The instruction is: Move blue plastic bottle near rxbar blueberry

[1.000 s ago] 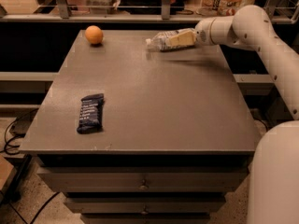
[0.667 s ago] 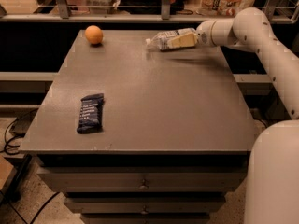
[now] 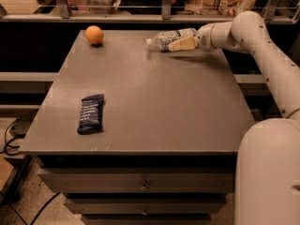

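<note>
The small clear plastic bottle with a white cap and a white-and-blue label lies on its side at the far edge of the table, right of the middle, its cap pointing left. A shadow falls on the surface just under it; whether it touches the top or hangs just above it cannot be told. The two-finger gripper is open around the bottle's rear half, one cream-coloured finger lying across the near side of the label. The white jointed arm reaches in from the right edge. The flat snack bar in a dark navy wrapper with pale text lies near the front left corner, well apart from the bottle. A round orange fruit sits at the far left corner. The flat grey table has drawers below its front edge
</note>
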You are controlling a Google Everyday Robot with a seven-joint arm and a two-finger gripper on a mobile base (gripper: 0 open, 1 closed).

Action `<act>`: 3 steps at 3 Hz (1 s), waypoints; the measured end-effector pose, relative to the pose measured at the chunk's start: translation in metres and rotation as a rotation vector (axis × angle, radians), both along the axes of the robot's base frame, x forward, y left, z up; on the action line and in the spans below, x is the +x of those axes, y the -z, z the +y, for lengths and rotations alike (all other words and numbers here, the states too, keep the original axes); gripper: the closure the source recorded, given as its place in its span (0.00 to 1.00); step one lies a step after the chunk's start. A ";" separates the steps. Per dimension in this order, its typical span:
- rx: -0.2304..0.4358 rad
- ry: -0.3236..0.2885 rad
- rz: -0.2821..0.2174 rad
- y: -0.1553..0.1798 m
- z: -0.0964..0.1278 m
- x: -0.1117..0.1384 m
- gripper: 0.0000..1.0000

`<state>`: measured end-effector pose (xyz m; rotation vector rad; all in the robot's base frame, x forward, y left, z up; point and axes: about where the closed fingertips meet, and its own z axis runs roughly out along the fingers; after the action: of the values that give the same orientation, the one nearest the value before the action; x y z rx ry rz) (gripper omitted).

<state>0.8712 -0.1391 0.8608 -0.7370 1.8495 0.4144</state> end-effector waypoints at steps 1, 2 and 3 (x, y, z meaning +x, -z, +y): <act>0.014 0.004 0.015 0.008 0.000 0.007 0.18; 0.045 0.011 0.018 0.010 -0.003 0.013 0.49; 0.061 0.013 0.015 0.010 -0.004 0.013 0.72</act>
<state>0.8842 -0.1431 0.8513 -0.6824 1.8470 0.4673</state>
